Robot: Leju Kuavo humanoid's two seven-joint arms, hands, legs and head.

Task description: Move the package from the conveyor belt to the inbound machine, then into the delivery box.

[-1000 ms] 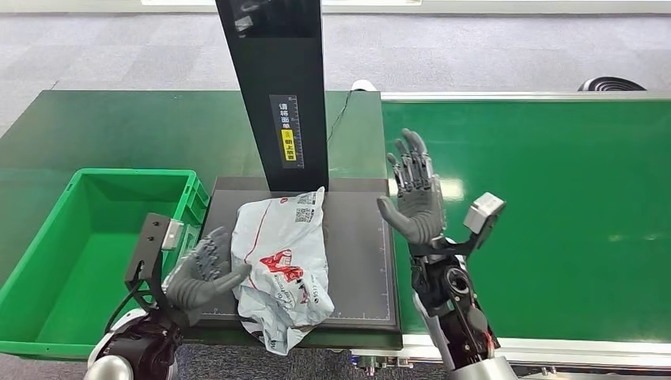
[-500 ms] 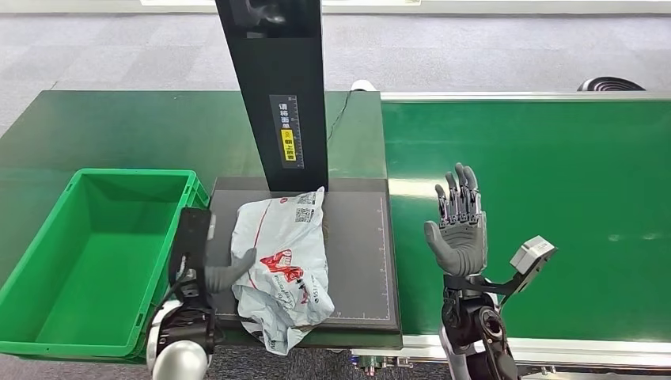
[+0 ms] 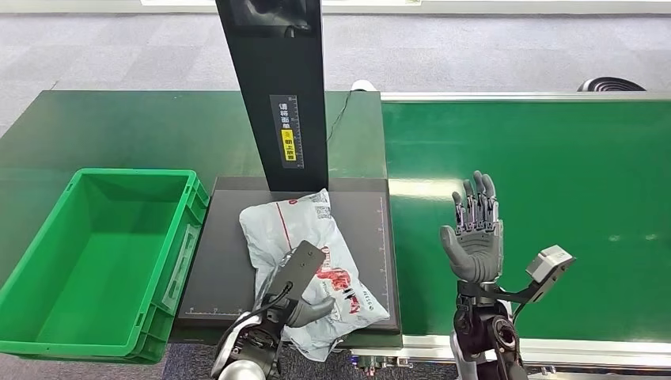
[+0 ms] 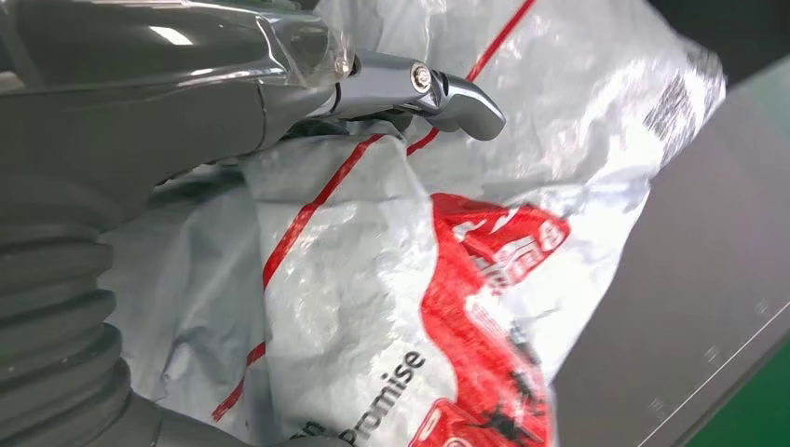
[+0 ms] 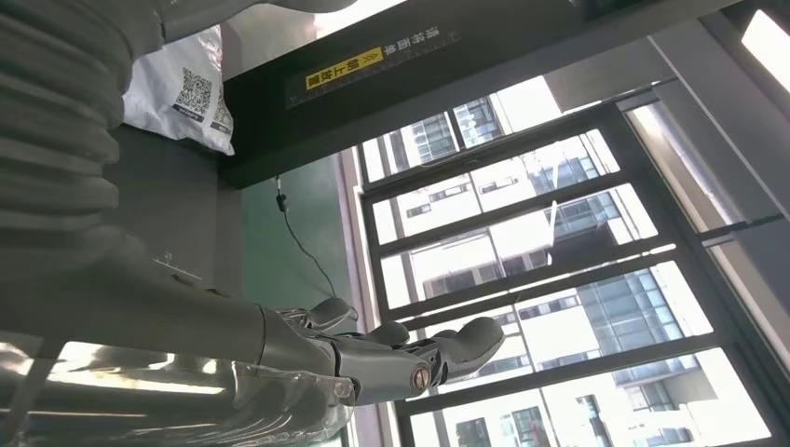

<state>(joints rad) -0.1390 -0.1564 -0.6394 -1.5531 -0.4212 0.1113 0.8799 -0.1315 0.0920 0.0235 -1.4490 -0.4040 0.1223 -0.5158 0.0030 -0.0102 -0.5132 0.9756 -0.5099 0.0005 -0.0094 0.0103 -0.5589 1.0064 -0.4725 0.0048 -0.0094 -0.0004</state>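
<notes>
The white plastic package (image 3: 305, 249) with red print lies aslant on the black plate (image 3: 365, 229) of the inbound machine, its near end hanging over the front edge. My left hand (image 3: 307, 307) lies on that near end, thumb on top. In the left wrist view its fingertips (image 4: 449, 94) press into the crumpled package (image 4: 419, 279); whether they grip it I cannot tell. My right hand (image 3: 475, 231) is raised over the conveyor belt (image 3: 554, 174), fingers pointing up, spread and holding nothing. In the right wrist view those fingers (image 5: 401, 358) are straight, and a package corner (image 5: 186, 88) is visible.
The machine's black column (image 3: 277, 95) rises behind the plate. A green delivery box (image 3: 134, 172) stands open to the plate's left on the dark green table (image 3: 119, 127). The belt's metal edge (image 3: 585, 347) runs along the front right.
My left hand has moved from the package's left side to its near end, and that end has swung right. My right hand has drawn back slightly toward me, still spread.
</notes>
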